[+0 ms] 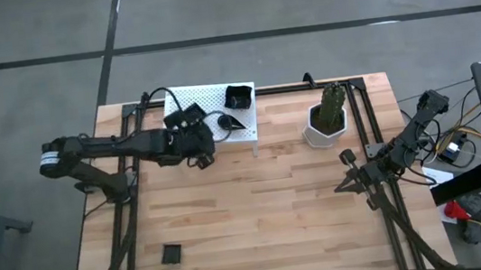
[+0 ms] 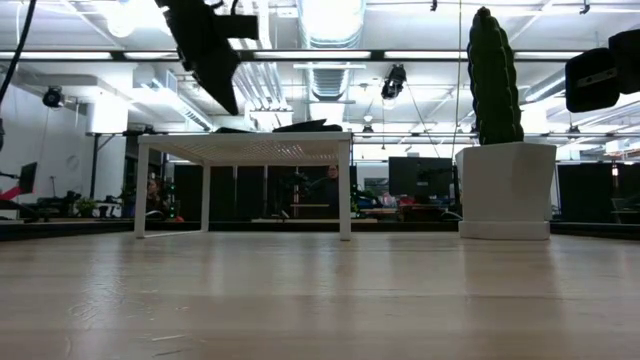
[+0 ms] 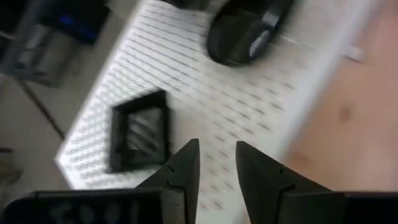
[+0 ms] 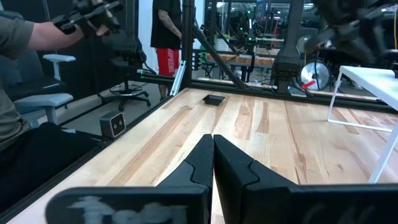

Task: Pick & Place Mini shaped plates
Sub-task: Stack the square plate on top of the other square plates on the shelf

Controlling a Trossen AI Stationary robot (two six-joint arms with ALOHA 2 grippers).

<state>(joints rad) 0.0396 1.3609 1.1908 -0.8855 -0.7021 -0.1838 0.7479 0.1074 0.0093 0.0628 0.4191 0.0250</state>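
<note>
The pale wood plank worktop (image 1: 260,224) fills the foreground. On it, well apart from everything else, lies one small square plate (image 1: 172,253) near the left front corner. At the back stands the white perforated rack (image 1: 191,100), carrying a raised-rim square plate (image 1: 238,95) and a teardrop plate (image 1: 236,124). The left end effector (image 3: 216,163) hangs over the rack, fingers parted and empty. The right end effector (image 4: 213,152) rests clenched near the potted cactus (image 1: 326,116). Beyond lies grey floor; a seated person (image 4: 18,93) is cut off at the frame edge.
</note>
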